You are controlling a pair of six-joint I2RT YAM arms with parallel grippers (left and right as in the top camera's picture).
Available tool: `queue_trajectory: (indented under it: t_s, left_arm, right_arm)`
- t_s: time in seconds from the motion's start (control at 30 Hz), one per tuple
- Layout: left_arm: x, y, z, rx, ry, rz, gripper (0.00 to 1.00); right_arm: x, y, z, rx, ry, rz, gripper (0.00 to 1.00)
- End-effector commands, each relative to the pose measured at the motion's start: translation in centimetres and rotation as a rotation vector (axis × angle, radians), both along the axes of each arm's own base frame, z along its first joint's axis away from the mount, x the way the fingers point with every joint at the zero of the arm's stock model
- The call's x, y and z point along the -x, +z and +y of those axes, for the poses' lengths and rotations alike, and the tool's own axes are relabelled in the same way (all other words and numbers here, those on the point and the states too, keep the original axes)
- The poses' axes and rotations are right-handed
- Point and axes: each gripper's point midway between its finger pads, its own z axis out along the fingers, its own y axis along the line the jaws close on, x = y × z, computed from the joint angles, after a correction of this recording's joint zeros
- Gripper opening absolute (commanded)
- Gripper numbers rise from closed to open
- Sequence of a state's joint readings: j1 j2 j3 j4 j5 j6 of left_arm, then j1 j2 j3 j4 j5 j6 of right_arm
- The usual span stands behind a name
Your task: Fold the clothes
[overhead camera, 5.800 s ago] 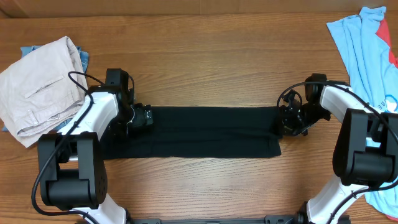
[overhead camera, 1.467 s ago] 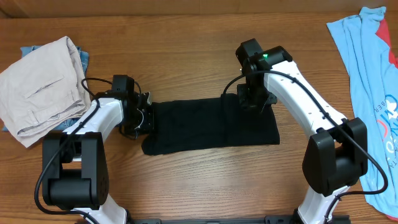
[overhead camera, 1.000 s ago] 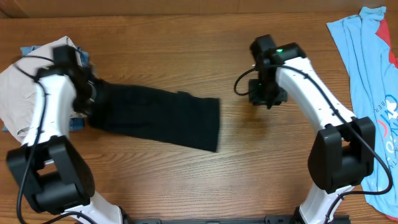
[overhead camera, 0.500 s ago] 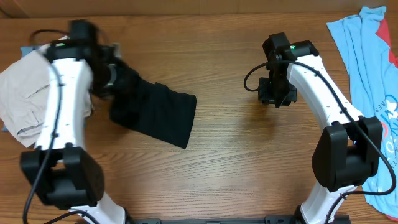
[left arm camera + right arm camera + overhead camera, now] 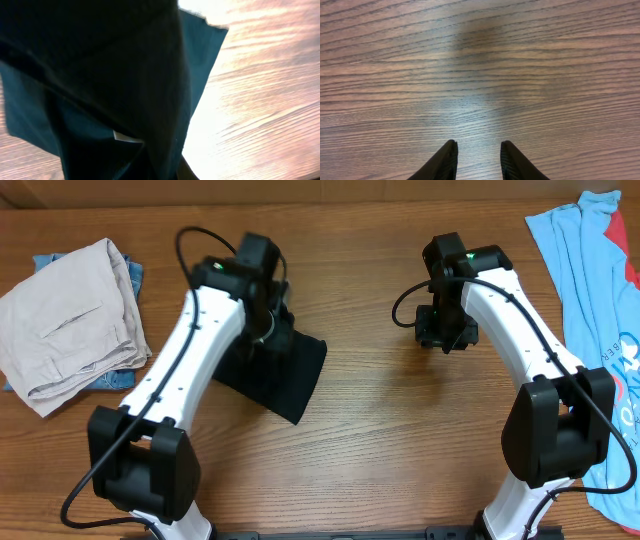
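The left pincer (image 5: 268,328) is clamped tight on the black shirt (image 5: 287,370), gripping a bunched upper edge. The folded cloth spreads out from under it toward the near side of the wooden table (image 5: 360,240), where its lower corner lies on the wood. In the left wrist view the dark fabric (image 5: 100,75) fills the left and middle, with bare wood at the right, and hides the fingers. A small white label (image 5: 125,136) shows among the folds. The right pincer (image 5: 477,157) stands part-way open over bare wood, with nothing between its fingertips, well apart from the shirt. Beyond it, at the table's right edge, lies the light-blue tee (image 5: 585,270). The beige trousers (image 5: 65,320) lie folded well to the outer side of the left pincer, resting on a blue garment (image 5: 45,262).
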State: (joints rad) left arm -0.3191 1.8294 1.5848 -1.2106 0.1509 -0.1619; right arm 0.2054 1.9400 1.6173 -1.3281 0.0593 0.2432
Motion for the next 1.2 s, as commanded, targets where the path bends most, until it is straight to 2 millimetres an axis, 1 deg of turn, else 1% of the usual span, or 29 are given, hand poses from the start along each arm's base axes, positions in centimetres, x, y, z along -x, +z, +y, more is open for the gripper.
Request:
queue_trajectory:
  t_s: [0.0, 0.1, 0.27, 0.37, 0.4, 0.43, 0.47, 0.5, 0.53, 0.57, 0.6, 0.63, 0.7, 0.77, 0.83, 0.87, 0.93, 1.03, 1.1, 1.17]
  left_arm:
    - [1.0, -1.7, -0.4, -0.033, -0.001, 0.023, 0.08]
    - [1.0, -2.3, -0.8, -0.031, -0.010, 0.017, 0.09]
    - [0.8, -2.3, -1.5, -0.016, -0.022, 0.000, 0.09]
    - [0.6, -2.2, -2.7, 0.029, -0.038, -0.010, 0.11]
    - [0.5, -2.1, -3.2, 0.050, -0.045, -0.018, 0.13]
    - [0.4, -2.0, -3.8, 0.078, -0.052, -0.022, 0.18]
    - [0.4, -1.8, -4.5, 0.112, -0.060, -0.025, 0.26]
    - [0.4, -1.5, -5.5, 0.157, -0.074, -0.025, 0.43]
    - [0.5, -1.3, -6.2, 0.192, -0.089, -0.023, 0.58]
    - [0.8, -1.1, -6.9, 0.224, -0.121, -0.020, 0.68]
    - [1.1, -1.0, -7.2, 0.240, -0.153, -0.015, 0.74]
    - [1.6, -0.9, -7.3, 0.249, -0.172, 0.001, 0.75]
    - [2.3, -0.8, -6.8, 0.236, -0.168, 0.033, 0.75]
    - [2.5, -0.4, -6.2, 0.227, -0.172, 0.049, 0.72]
    - [2.1, 0.4, -5.2, 0.207, -0.173, 0.037, 0.67]
    - [1.5, 1.0, -4.3, 0.179, -0.156, 0.015, 0.67]
    - [-0.1, 2.4, -2.4, 0.122, -0.115, -0.050, 0.67]
    - [-3.1, 4.7, 0.8, 0.071, -0.014, -0.162, 0.70]
    - [-4.9, 5.5, 2.3, 0.071, 0.038, -0.221, 0.70]
    - [-6.7, 5.6, 3.6, 0.075, 0.076, -0.271, 0.73]
  right_arm:
    - [-0.8, 1.2, 0.1, -0.003, -0.009, -0.044, 0.32]
    - [-0.7, 1.2, 0.1, -0.003, -0.010, -0.042, 0.32]
    - [-0.7, 1.2, 0.1, -0.002, -0.010, -0.040, 0.32]
    - [-0.7, 1.2, 0.1, -0.002, -0.009, -0.040, 0.32]
    - [-0.7, 1.2, 0.1, -0.002, -0.009, -0.039, 0.32]
    - [-0.7, 1.2, 0.1, -0.002, -0.010, -0.040, 0.32]
    - [-0.7, 1.2, 0.2, -0.005, -0.010, -0.040, 0.32]
    - [-0.7, 1.2, 0.2, -0.009, -0.010, -0.040, 0.32]
    - [-0.7, 1.2, 0.2, -0.010, -0.010, -0.040, 0.32]
    - [-0.7, 1.2, 0.2, -0.009, -0.010, -0.039, 0.32]
    - [-0.7, 1.2, 0.2, -0.009, -0.009, -0.039, 0.32]
    - [-0.7, 1.2, 0.2, -0.009, -0.010, -0.039, 0.32]
    - [-0.7, 1.2, 0.2, -0.010, 0.003, -0.040, 0.32]
    - [-0.8, 1.2, 0.4, -0.017, 0.023, -0.042, 0.32]
    - [-0.9, 1.2, 1.3, -0.067, 0.076, -0.043, 0.32]
    - [-0.9, 1.2, 1.9, -0.105, 0.107, -0.045, 0.32]
    - [-1.0, 1.4, 3.7, -0.204, 0.173, -0.052, 0.32]
    - [-1.0, 2.4, 7.2, -0.414, 0.266, -0.073, 0.32]
    - [-1.0, 3.7, 9.9, -0.582, 0.318, -0.095, 0.32]
    - [-0.8, 5.4, 12.5, -0.751, 0.374, -0.123, 0.33]
